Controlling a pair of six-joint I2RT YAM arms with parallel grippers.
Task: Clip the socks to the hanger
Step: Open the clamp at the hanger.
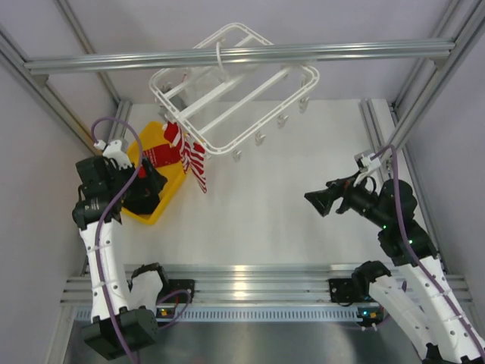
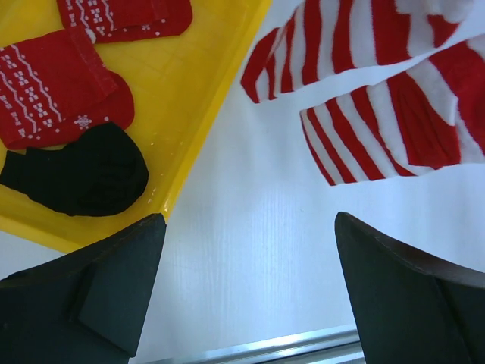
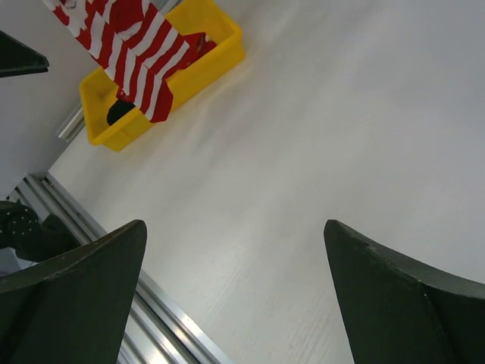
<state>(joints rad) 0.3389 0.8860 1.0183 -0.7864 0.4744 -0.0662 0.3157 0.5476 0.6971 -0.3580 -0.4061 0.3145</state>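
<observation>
Left pincer (image 2: 248, 231): gaping wide, empty, over the edge of the yellow tray (image 2: 204, 98)
Right pincer (image 3: 235, 227): wide apart, empty, well away from the tray, over the counter (image 1: 288, 220)
Done: two striped socks (image 1: 198, 165) hanging off the hanger (image 1: 235, 98) corner above the tray
Remaining: patterned red socks (image 2: 57, 87) lying in the tray beside a black sock (image 2: 83, 171); likely under halfway

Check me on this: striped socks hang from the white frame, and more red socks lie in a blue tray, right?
Not quite. The tray is yellow, not blue; the top view shows it. The striped socks do hang from the white frame, and more red socks lie in the tray.
</observation>
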